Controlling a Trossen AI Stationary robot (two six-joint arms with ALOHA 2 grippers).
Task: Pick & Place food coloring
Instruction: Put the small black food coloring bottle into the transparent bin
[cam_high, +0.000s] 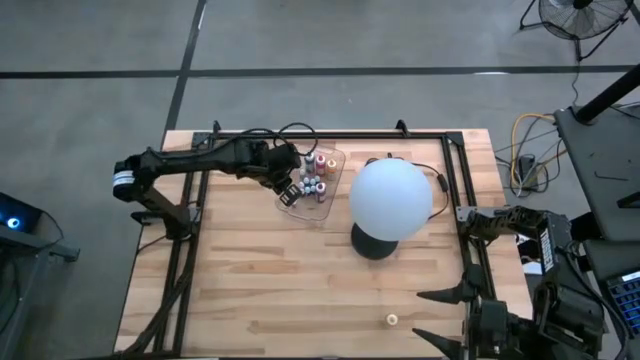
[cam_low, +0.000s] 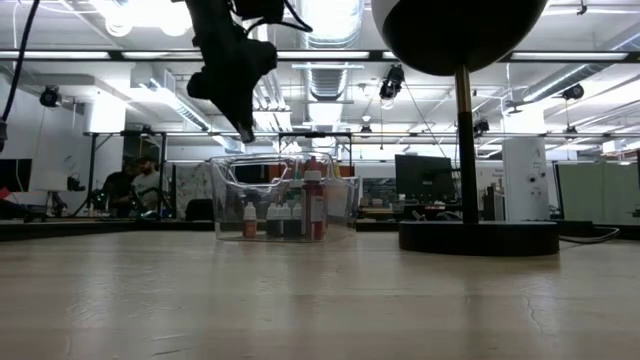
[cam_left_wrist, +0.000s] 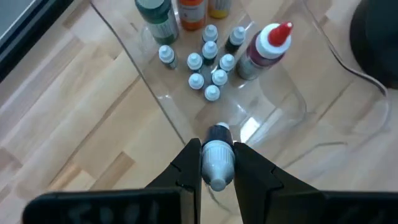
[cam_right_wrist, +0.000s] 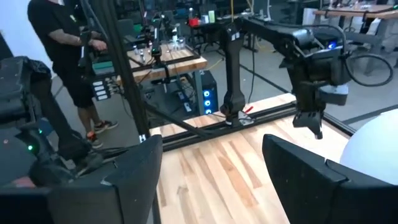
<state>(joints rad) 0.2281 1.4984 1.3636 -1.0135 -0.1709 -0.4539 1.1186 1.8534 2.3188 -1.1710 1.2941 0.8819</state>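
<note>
A clear plastic tray (cam_high: 330, 160) stands at the table's far middle, holding several tiny food coloring bottles (cam_left_wrist: 205, 62) upright, most with white caps, plus a taller red-tipped one (cam_left_wrist: 264, 50). My left gripper (cam_left_wrist: 217, 177) hangs over the tray's near-left corner (cam_low: 240, 125), shut on one small bottle (cam_left_wrist: 217, 158). My right gripper (cam_right_wrist: 211, 180) waits open and high at the table's right edge (cam_high: 475, 222), with nothing between its fingers. My left gripper pinches the small bottle's sides (cam_left_wrist: 217, 168) between its two fingers (cam_left_wrist: 249, 174). The fingers slant steeply down from the table's left side and lie along the bottle. The bottle is lifted clear, above the tray's rim, with its dark end (cam_left_wrist: 219, 130) pointing down past the fingertips.
A big white globe (cam_high: 390, 198) on a black base (cam_high: 372, 243) stands right of the tray, its cable running to the far right. A small pale item (cam_high: 392, 319) lies near the table's front edge. Bare wood spreads across the near half.
</note>
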